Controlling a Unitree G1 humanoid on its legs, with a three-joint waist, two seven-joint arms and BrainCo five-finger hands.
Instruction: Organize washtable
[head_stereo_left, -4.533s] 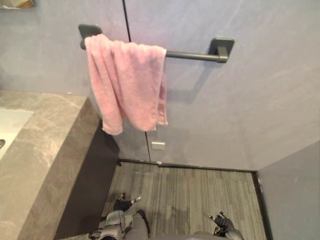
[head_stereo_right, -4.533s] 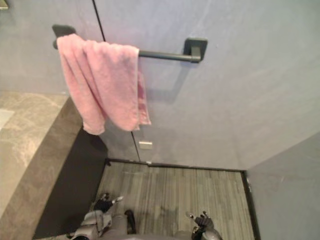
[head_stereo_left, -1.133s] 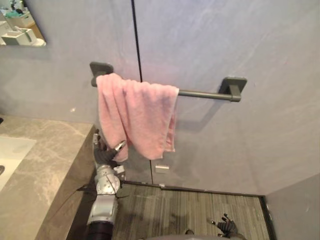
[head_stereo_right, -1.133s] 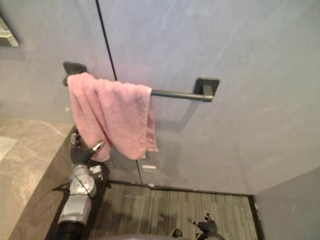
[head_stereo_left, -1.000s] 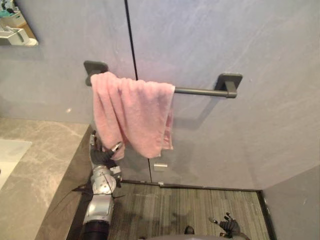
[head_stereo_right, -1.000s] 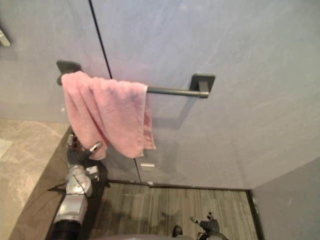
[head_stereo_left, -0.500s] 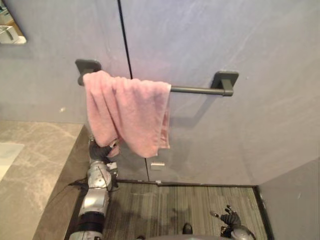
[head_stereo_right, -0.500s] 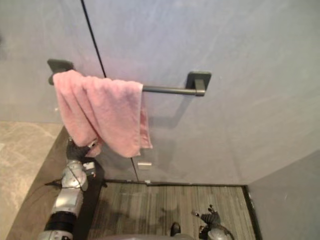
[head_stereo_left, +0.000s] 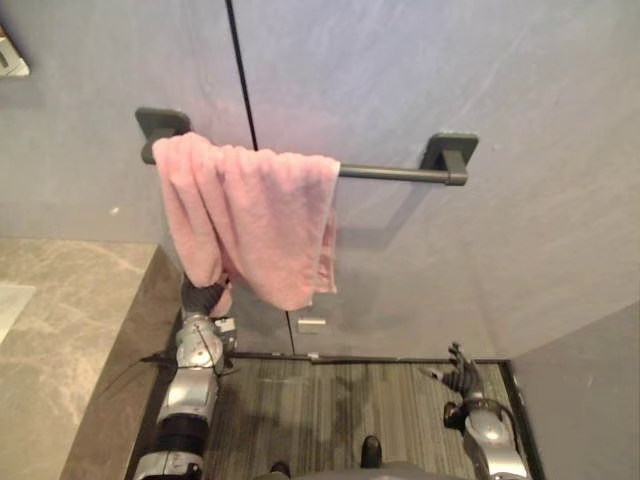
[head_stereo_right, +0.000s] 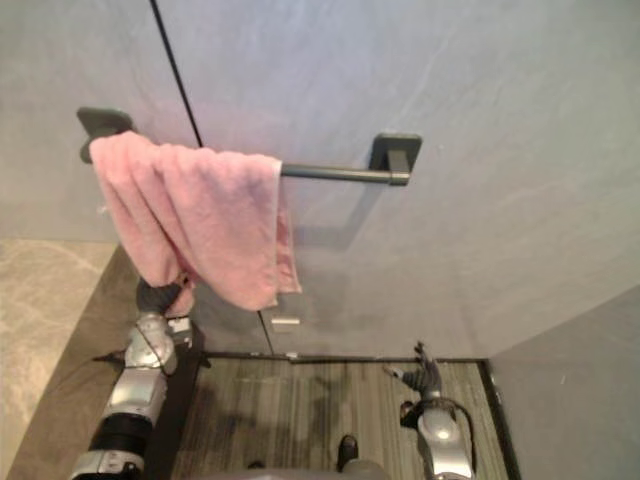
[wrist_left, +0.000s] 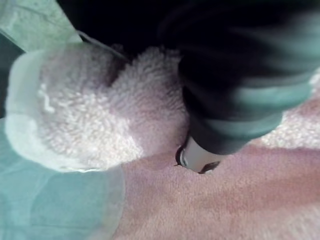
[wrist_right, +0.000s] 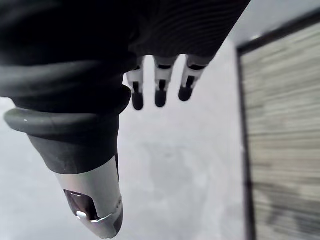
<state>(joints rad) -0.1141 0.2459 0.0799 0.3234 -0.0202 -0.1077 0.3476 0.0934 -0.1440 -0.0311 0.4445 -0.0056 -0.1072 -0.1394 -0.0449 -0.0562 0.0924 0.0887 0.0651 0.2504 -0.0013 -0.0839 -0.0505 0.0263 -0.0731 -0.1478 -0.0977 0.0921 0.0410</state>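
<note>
A pink towel (head_stereo_left: 255, 215) hangs bunched over the left end of a dark wall rail (head_stereo_left: 395, 174). My left hand (head_stereo_left: 203, 296) is raised under the towel's lower left corner, its fingers curled into the cloth. In the left wrist view the fluffy pink towel (wrist_left: 90, 125) is pressed against my left hand (wrist_left: 197, 157), whose dark cover lies over it. My right hand (head_stereo_left: 462, 372) hangs low at the right above the floor, open. In the right wrist view its fingers (wrist_right: 159, 87) are straight and hold nothing.
The grey stone washtable (head_stereo_left: 60, 320) runs along the left, its dark side panel (head_stereo_left: 150, 350) right beside my left arm. A grey wall (head_stereo_left: 450, 80) with a dark vertical seam stands behind the rail. Striped floor (head_stereo_left: 340, 410) lies below, and a small plate (head_stereo_left: 311, 325) sits low on the wall.
My left hand has closed on the towel's lower left corner. My right hand has risen a little at the lower right. The camera has shifted.
</note>
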